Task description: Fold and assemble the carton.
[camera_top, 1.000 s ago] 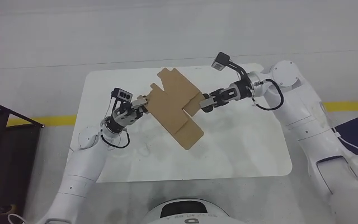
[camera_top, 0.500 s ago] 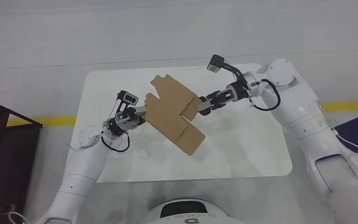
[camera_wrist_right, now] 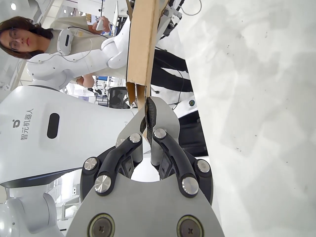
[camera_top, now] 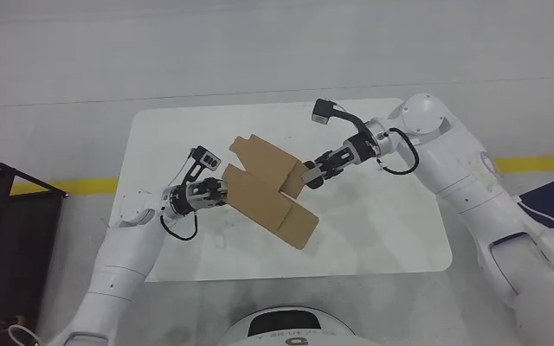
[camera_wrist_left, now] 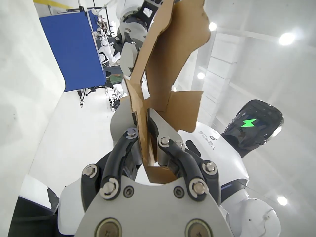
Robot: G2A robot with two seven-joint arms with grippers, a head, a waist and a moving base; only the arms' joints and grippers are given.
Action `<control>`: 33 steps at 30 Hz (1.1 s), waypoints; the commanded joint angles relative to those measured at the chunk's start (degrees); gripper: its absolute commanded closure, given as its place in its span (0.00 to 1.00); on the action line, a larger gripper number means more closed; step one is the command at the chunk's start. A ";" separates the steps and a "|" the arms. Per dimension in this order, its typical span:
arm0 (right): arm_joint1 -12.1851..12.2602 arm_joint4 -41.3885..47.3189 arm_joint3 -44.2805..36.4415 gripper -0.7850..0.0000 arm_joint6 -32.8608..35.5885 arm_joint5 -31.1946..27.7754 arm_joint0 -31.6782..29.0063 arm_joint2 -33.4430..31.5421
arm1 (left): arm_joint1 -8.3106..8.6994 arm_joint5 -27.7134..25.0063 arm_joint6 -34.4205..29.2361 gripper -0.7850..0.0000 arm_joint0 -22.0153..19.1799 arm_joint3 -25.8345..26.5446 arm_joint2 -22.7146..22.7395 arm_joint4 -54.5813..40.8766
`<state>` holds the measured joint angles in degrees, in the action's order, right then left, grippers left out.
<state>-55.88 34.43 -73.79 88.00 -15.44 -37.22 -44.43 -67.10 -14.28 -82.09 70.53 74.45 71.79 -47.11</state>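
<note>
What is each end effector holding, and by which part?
Both hold the carton. The left end effector pinches the edge of one side, and the right end effector pinches a flap on the opposite side.

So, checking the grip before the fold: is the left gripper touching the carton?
Touching. The left wrist view shows the left gripper shut on the carton, cardboard pinched between its jaws.
</note>
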 commanded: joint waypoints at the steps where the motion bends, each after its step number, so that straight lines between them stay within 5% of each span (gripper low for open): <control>1: 0.25 0.22 0.23 1.00 0.00 -0.18 0.59 1.10 | 0.14 0.08 -1.28 1.00 -0.36 -0.14 0.16 0.45; 10: 1.08 1.10 1.50 1.00 0.00 -0.84 3.32 4.27 | 0.53 -0.77 -1.79 1.00 -1.26 -0.61 -0.85 6.23; 11: 1.14 0.81 1.63 0.93 0.00 -0.84 3.56 4.24 | 0.44 -0.59 -1.09 1.00 -1.18 -0.48 -1.17 5.82; 12: 1.18 0.49 1.75 0.72 0.00 -0.84 3.70 4.12 | 0.33 -0.43 -0.48 1.00 -1.08 -0.28 -1.50 5.12; 13: 1.19 0.50 1.72 0.67 -0.02 -0.86 3.71 3.94 | 0.22 -0.23 -0.08 1.00 -0.99 -0.07 -1.88 4.54; 18: 1.23 -0.52 2.06 0.69 -2.00 -1.56 3.15 2.73 | -0.22 -0.09 2.37 1.00 -0.56 0.47 -3.48 2.91; 21: 1.40 -1.03 1.82 0.60 -3.90 -1.45 2.70 1.55 | -0.43 0.08 3.55 1.00 -0.36 0.53 -4.21 2.02; 23: 1.61 -0.84 1.68 0.13 -4.83 -1.27 2.19 0.53 | -0.57 0.19 4.27 1.00 -0.22 0.58 -4.41 0.75; 24: 1.76 -1.04 1.65 0.00 -5.30 -1.12 1.95 -0.02 | -0.64 0.30 4.52 1.00 -0.17 0.58 -4.41 -0.14; 33: 4.77 -4.68 -2.33 0.00 -17.24 3.11 -3.59 -9.71 | -0.67 -1.89 6.04 1.00 0.11 0.93 -3.13 -2.01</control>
<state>-51.48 29.89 -74.57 71.36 -12.83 -39.83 -52.97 -67.76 -15.88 -76.25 70.56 75.26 68.55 -48.94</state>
